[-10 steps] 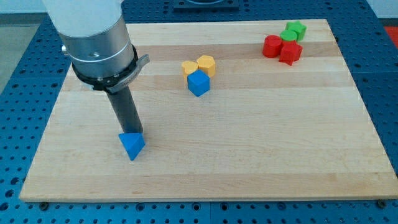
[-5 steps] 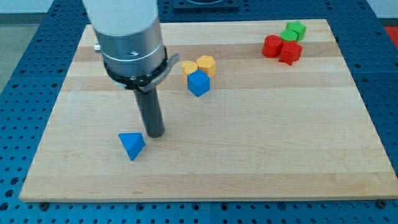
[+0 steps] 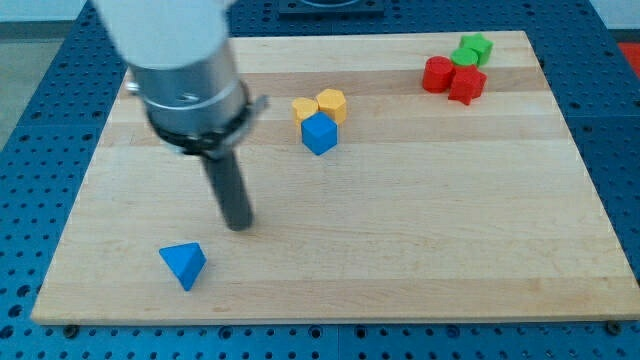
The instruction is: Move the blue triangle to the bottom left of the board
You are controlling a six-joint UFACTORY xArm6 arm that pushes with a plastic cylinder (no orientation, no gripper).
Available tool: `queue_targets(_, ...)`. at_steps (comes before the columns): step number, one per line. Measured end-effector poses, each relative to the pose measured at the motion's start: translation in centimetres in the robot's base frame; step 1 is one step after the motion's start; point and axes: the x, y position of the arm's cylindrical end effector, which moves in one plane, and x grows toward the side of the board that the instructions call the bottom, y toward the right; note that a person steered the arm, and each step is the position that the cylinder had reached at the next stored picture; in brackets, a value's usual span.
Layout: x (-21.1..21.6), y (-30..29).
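The blue triangle (image 3: 184,265) lies on the wooden board (image 3: 400,220) in its lower left part, near the view's bottom edge of the board. My tip (image 3: 239,224) is up and to the right of it, a short gap away, not touching. The arm's grey body (image 3: 185,70) rises toward the view's top left.
A blue cube (image 3: 319,133) sits at upper middle with two yellow blocks (image 3: 322,105) touching it above. At the top right, two red blocks (image 3: 452,78) and two green blocks (image 3: 472,49) cluster near the board's edge.
The blue triangle has slid down and left, from about the middle-left to nearer the bottom left corner. My tip went right, then came back slightly left and now stands off the triangle.
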Motion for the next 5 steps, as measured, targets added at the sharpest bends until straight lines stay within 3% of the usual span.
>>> queue_targets(1,4.3,1.6)
queue_targets(5,5.2,-2.4)
